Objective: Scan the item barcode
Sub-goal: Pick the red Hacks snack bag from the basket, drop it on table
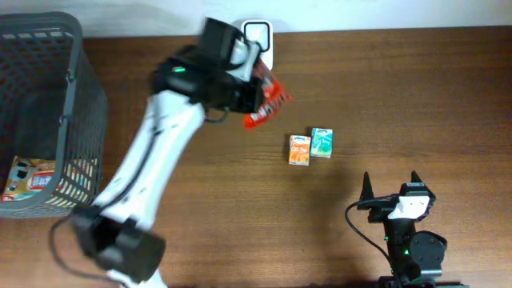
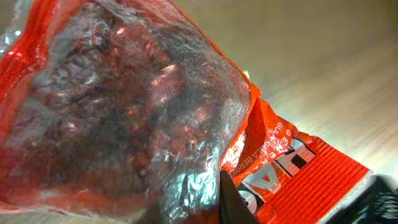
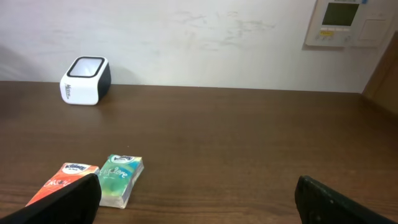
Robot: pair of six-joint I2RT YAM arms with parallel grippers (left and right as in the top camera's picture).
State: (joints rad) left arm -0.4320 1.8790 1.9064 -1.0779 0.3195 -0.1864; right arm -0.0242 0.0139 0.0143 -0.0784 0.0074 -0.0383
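Now presenting step: left gripper [image 1: 250,90] clamped on red snack bag [image 1: 269,102] near scanner [image 1: 258,36] (right gripper [image 1: 390,178] wide, empty); next, likely turn its barcode toward scanner window

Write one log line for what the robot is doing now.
left fingers: shut on red snack bag | bag: held near white barcode scanner | right fingers: open, empty

Left arm [image 1: 148,156] stretched forward, left fingers [image 2: 232,200] clamped; right arm [image 1: 412,250] folded back, right fingers [image 3: 348,202] spread.
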